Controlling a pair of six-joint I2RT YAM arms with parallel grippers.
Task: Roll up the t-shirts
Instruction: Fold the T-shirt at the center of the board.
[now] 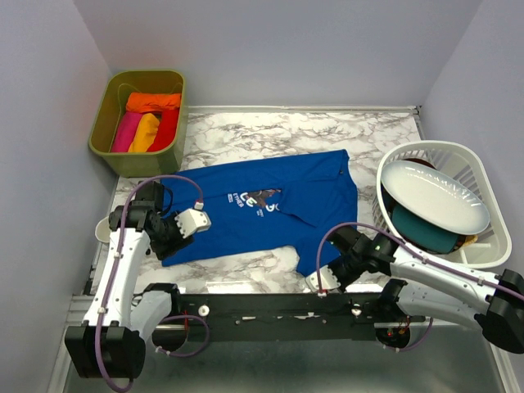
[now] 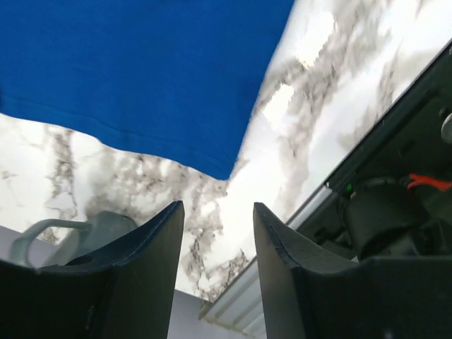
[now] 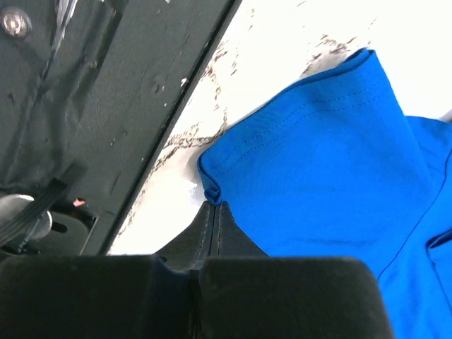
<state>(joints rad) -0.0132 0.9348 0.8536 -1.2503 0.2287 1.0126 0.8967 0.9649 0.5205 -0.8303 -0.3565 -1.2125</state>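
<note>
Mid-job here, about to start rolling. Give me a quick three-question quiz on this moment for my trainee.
1. True or false: the right gripper is shut on an edge of the blue t-shirt.
2. The left gripper is: A) open with nothing between its fingers; B) shut on a sleeve; C) holding a dish.
3. Fill in: the four plain t-shirts sit in the ___ bin at the table's far left corner.

Key: 1 true; 2 A; 3 green.
</note>
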